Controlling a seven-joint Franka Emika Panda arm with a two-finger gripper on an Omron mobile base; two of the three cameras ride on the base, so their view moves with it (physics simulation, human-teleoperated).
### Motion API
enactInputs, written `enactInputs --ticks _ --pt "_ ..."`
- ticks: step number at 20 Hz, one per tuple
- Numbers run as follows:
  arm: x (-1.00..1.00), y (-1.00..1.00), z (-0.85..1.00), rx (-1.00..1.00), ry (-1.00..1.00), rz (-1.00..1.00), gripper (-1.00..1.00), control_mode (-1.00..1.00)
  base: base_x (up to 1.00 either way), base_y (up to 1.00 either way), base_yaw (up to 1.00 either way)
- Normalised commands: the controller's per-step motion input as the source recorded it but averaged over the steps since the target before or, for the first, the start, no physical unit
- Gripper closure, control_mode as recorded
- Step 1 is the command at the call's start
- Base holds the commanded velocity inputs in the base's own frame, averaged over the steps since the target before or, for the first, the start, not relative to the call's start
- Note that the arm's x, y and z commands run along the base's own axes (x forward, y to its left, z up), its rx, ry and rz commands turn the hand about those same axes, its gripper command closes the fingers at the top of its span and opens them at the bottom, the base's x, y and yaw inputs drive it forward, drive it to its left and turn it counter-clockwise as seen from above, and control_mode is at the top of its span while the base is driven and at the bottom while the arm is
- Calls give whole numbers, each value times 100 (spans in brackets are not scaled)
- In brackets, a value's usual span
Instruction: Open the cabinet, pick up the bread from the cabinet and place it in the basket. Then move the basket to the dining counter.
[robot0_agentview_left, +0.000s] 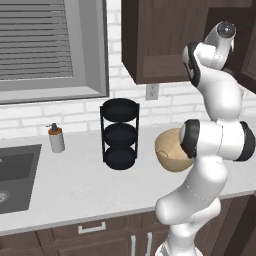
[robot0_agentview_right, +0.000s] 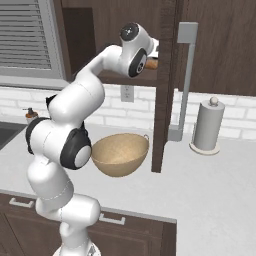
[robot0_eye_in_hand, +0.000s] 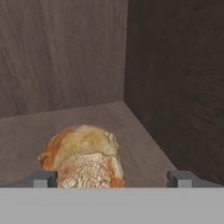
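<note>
Gripper: the gripper (robot0_eye_in_hand: 112, 178) has its jaws apart, one dark tip on each side of the bread (robot0_eye_in_hand: 83, 155), not yet pressed on it.
Bread: a small golden-brown roll lying on the cabinet (robot0_eye_in_hand: 65, 57) shelf, near the front; it peeks out beside the wrist in the right base view.
Handling: likely light, with a crust that gives a little; a gentle squeeze should do, a hard one may dent it.
Hold: best across its middle, flank to flank.
Arm: reared high from the base, elbow bent, hand reaching level into the open cabinet.
Basket: the basket (robot0_agentview_right: 120, 152) sits on the grey worktop (robot0_agentview_right: 210, 185) below the cabinet, beside the arm.
</note>
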Motion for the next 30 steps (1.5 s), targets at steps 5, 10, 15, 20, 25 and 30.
enactInputs --ticks 5,10,15,20,25,30 --pt "27 3 -4 4 0 0 -100 -100 0 0 0" --pt "2 5 0 6 0 0 -100 -100 0 0 0" --pt "0 0 0 5 0 0 -100 -100 0 0 0" --pt "13 6 -13 4 0 0 -100 -100 0 0 0" --pt "31 14 -31 0 0 0 -100 -100 0 0 0" --pt "28 0 -25 0 0 0 -100 -100 0 0 0"
